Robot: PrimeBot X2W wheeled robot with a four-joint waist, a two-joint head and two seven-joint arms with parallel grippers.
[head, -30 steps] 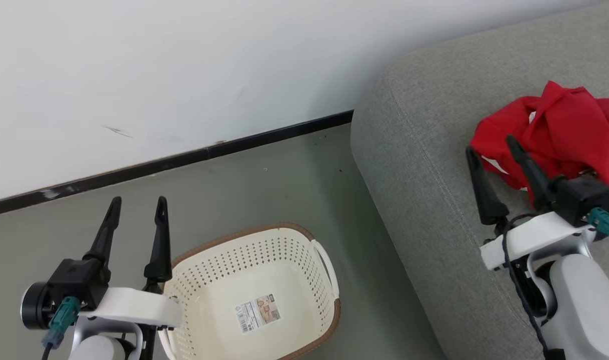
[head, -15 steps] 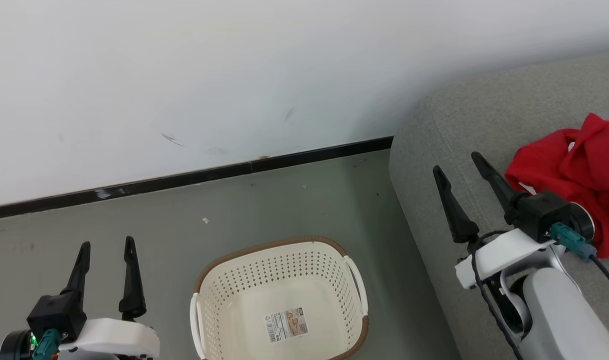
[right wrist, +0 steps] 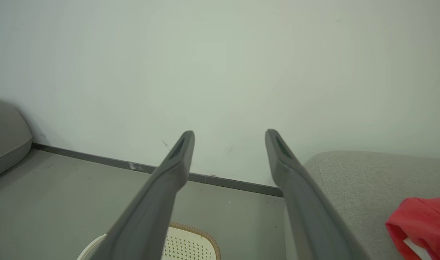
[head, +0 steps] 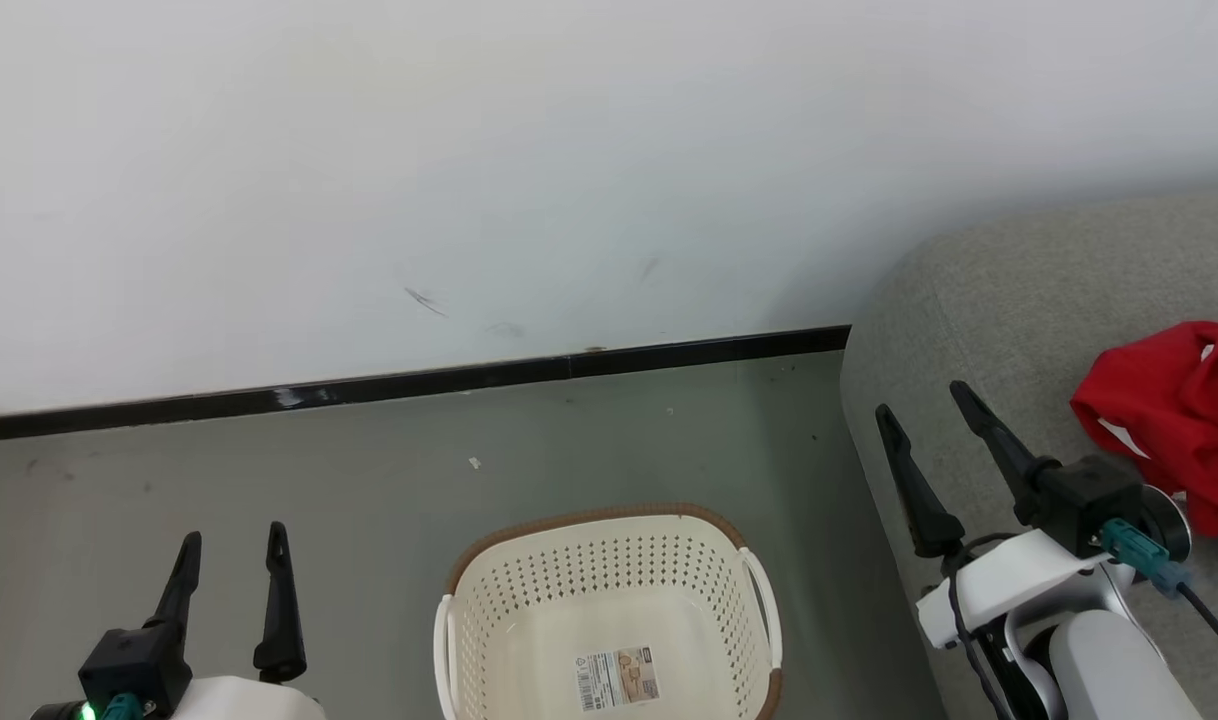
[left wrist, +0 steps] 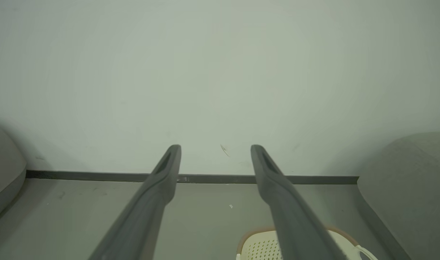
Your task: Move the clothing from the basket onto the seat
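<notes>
Basket (head: 619,565) stands upright on the floor (head: 369,470), just beside the seat's (head: 1019,300) side edge and apart from the black baseboard (head: 469,380); its cream perforated walls, brown rim and bare bottom with the barcode label (head: 617,678) show in the head view; the near part is cut off by the picture's bottom edge; clothing (head: 1174,420) is a crumpled red heap with a bit of white trim, lying on top of the seat, set back from its rounded end corner and running off the right edge of the head view; clothing and basket well apart; left gripper (head: 234,535) is over the floor to the left of the basket, fingers spread apart, nothing between them, touching nothing; right gripper (head: 920,400) is above the seat's rounded edge nearest the basket, fingers also spread wide, nothing held, near the clothing but clear of it; both grippers point toward the white wall (head: 469,150), which has a few dark scuffs; left wrist view also shows a second grey upholstered piece (left wrist: 3,169) at the far left end of the floor strip; right wrist view has the red fabric at the lower right corner on the seat top.
</notes>
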